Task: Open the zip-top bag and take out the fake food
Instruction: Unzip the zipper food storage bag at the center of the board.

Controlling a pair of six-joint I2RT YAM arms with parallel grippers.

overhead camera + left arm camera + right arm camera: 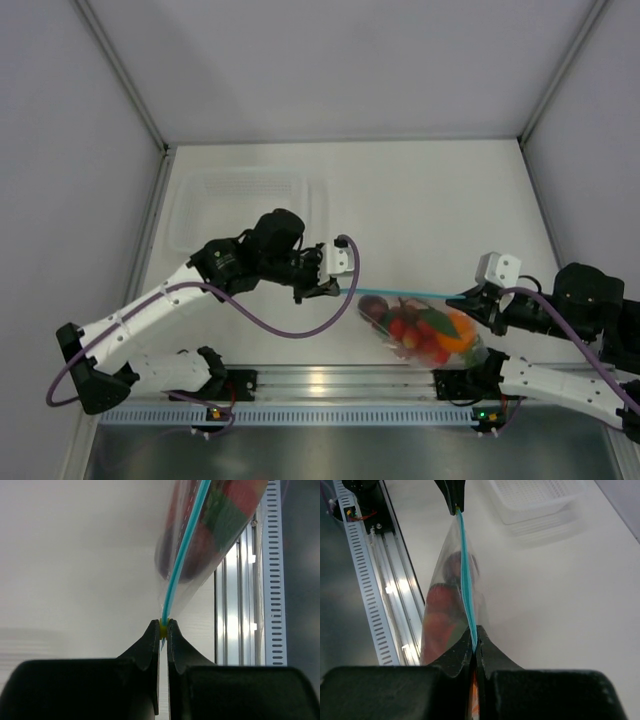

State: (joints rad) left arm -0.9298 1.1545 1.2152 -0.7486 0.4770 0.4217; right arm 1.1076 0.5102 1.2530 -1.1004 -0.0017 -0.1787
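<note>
The clear zip-top bag (pixel 425 335) hangs between both grippers, its teal zip strip (pixel 405 293) stretched level above the table. Inside it shows the fake food (pixel 425 333): red fruits, an orange piece, a green leaf and a dark piece. My left gripper (pixel 338 290) is shut on the yellow slider (pixel 164 625) at the strip's left end. My right gripper (pixel 462 298) is shut on the strip's right end (pixel 474 639). In the right wrist view the bag (pixel 445 610) sags left of the strip, the food blurred red inside.
A rigid clear tray (pixel 240 208) lies at the back left of the table, also in the right wrist view (pixel 535 500). An aluminium rail (pixel 330 382) with a slotted cable duct runs along the near edge, just below the hanging bag.
</note>
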